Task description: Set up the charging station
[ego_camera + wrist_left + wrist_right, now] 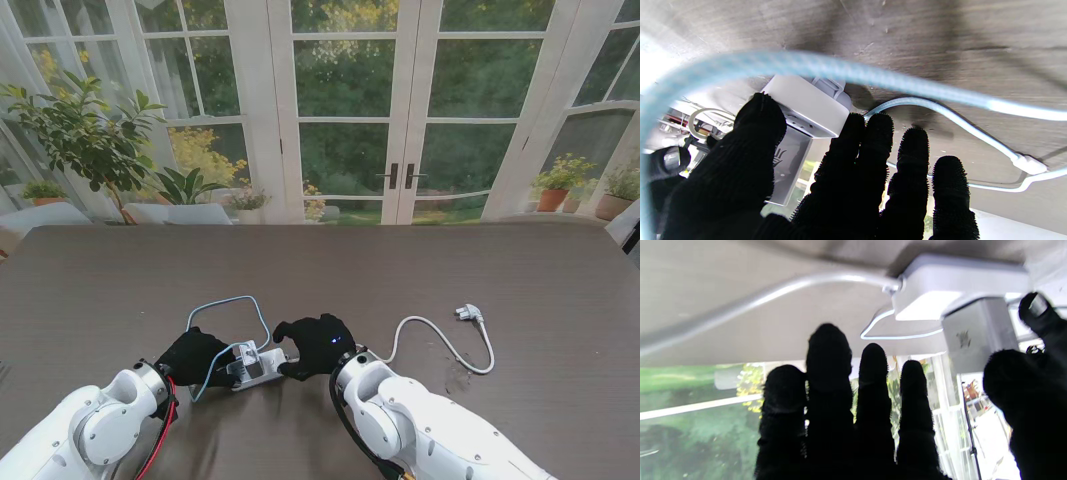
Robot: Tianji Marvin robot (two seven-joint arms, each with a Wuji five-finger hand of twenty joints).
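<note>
You see the brown table (520, 290) carrying everything, with both black-gloved hands meeting at its near edge, close to you. Your right hand (318, 345) rests against the right end of the white power strip (255, 368), fingers spread and straight, clasping nothing, thumb beside the grey charger block (978, 331) plugged into the strip. Your left hand (192, 357) is opening at the strip's left end, thumb and fingers apart. The strip's white cord (440, 340) curls to the right, ending in a plug (468, 314). A light-blue cable (235, 305) loops just beyond the strip.
</note>
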